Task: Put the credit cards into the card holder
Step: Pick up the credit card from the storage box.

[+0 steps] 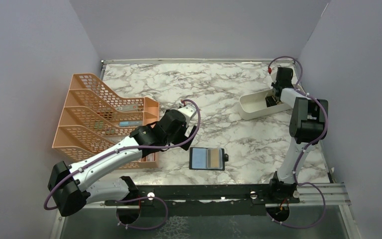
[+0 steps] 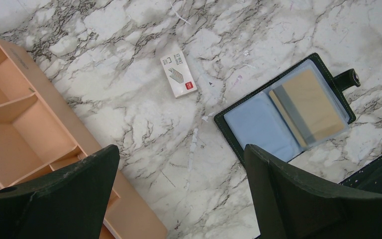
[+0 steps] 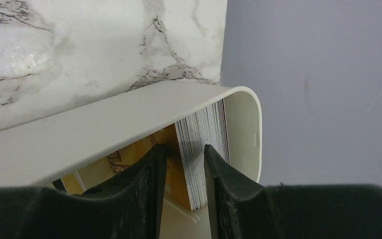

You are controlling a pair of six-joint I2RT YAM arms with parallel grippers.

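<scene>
Marble tabletop [image 1: 229, 84], white tray [image 1: 251, 110] by its right edge, left claw [image 2: 181, 154] spread wide, right claw [image 3: 185, 152] in tray astride upright credit cards [image 3: 201, 129], grip unclear, card holder [image 1: 208, 159] open flat by near edge, long axis left-right, clasp end pointing right.

My left arm [image 1: 104, 159] reaches forward and inward, wrist tipped down, left gripper [image 2: 181, 149] spread wide and empty. My right arm [image 1: 306, 119] stands upright, elbow folded, forearm extended away; right gripper [image 3: 184, 149] points down, jaws narrowly apart, grip unclear.
</scene>
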